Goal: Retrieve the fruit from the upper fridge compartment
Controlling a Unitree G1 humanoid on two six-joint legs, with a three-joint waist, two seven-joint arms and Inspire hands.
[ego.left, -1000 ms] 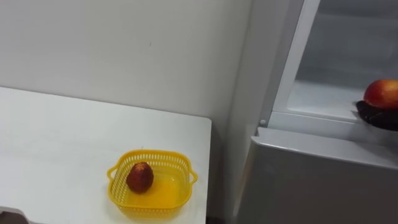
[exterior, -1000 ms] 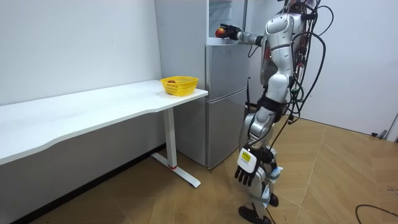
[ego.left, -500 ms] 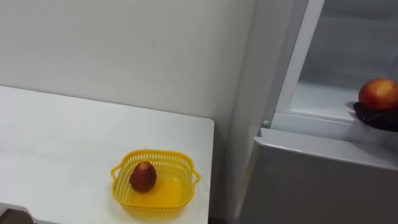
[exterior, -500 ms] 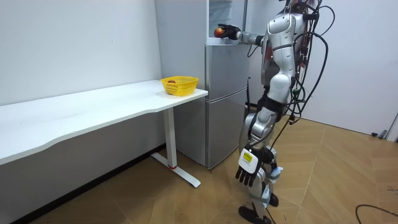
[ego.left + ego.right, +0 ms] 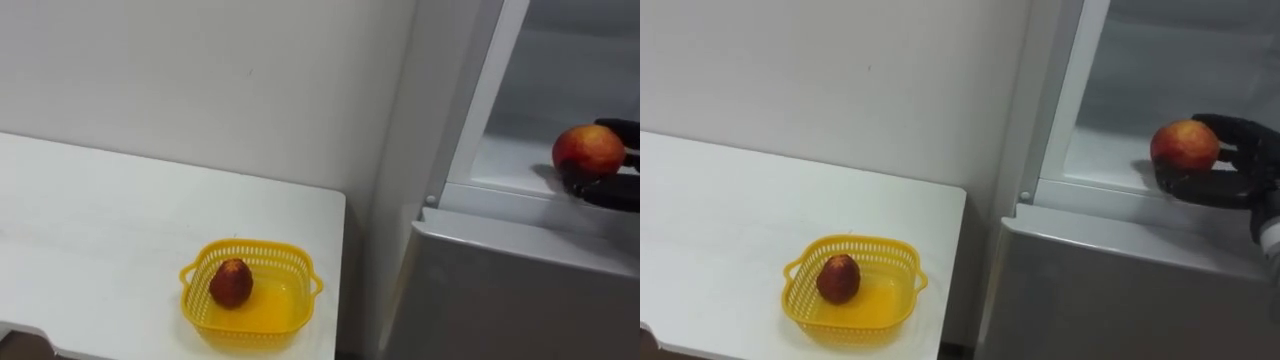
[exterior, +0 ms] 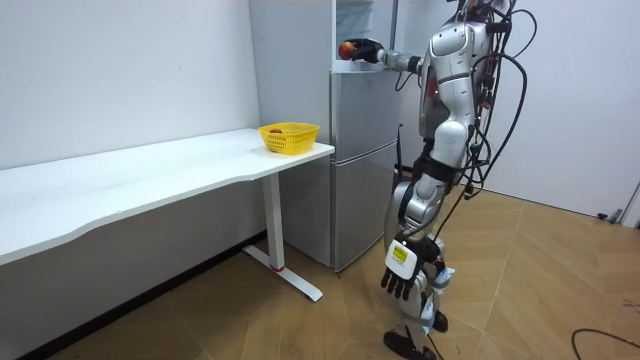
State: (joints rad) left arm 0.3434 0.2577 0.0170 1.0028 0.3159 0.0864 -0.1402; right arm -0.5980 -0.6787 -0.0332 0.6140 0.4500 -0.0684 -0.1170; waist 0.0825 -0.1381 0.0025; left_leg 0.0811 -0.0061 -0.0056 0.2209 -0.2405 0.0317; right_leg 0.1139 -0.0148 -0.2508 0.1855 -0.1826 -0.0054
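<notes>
Left eye view: a round red-yellow fruit (image 5: pixel 588 150) rests in my right hand (image 5: pixel 606 190) at the front lip of the upper fridge compartment (image 5: pixel 510 160). The yellow basket (image 5: pixel 300 290), near the bench's (image 5: pixel 100 230) right edge, holds a darker fruit (image 5: pixel 230 283).

Room view: my left hand (image 6: pixel 404 281) hangs by my leg, apparently loose and holding nothing.

Right eye view: my fingers (image 5: pixel 1200 185) are curled under and around the fruit. I judge it light, firm, smooth and easily bruised, so cradle it from below with a moderate squeeze.
</notes>
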